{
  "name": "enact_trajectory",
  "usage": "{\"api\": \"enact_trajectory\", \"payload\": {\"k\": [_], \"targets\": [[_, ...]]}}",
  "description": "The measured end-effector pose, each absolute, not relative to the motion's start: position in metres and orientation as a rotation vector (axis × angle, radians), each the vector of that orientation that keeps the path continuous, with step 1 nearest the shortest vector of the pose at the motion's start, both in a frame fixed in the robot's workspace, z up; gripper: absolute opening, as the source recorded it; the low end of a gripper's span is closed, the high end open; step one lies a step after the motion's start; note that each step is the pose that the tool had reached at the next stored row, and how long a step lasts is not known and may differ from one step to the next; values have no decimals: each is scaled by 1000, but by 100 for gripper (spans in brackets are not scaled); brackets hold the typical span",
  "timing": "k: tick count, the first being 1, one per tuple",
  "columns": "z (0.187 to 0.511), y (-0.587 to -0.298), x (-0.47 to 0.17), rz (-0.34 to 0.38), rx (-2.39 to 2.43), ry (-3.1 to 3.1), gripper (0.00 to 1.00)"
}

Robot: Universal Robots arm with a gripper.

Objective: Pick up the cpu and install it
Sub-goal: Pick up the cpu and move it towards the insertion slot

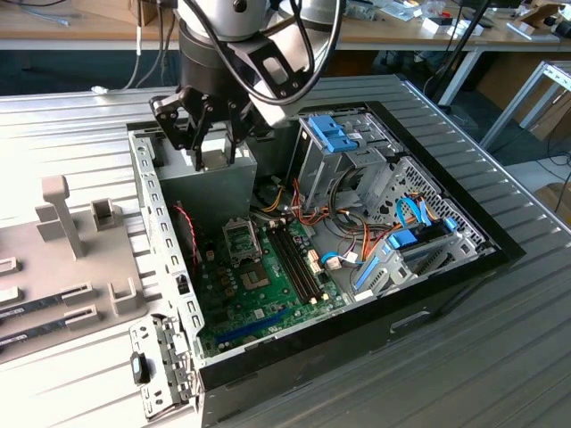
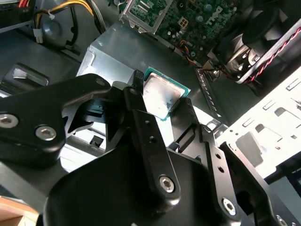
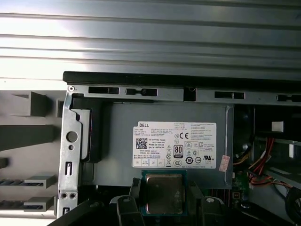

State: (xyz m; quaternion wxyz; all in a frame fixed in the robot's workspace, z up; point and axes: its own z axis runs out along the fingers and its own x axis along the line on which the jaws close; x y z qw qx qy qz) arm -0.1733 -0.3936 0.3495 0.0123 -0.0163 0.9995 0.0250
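Observation:
The cpu [image 2: 162, 96], a small square chip with a silvery top and a green rim, sits pinched between two black fingertips [image 2: 137, 77]. The first wrist view shows the cpu [image 3: 163, 193] flat and facing up in front of the labelled grey power supply [image 3: 164, 136]. My gripper [image 1: 216, 153] hangs shut on the chip above that power supply [image 1: 210, 187], at the back corner of the open computer case. The green motherboard [image 1: 268, 285] lies lower in the case. Its open metal-framed socket [image 1: 241, 239] is below and in front of the gripper.
Memory slots [image 1: 294, 263] run beside the socket. A drive cage with blue clips [image 1: 343, 147] and bundled cables [image 1: 294, 209] stand toward the exterior view's right. A grey fixture plate with holders [image 1: 67, 241] lies outside the case on the exterior view's left. The case wall [image 1: 156, 223] is close by.

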Motion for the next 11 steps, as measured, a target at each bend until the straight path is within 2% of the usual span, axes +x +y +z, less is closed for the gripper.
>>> {"api": "enact_trajectory", "payload": {"k": [11], "targets": [[344, -400, -161, 78, -51, 3116, 47]]}}
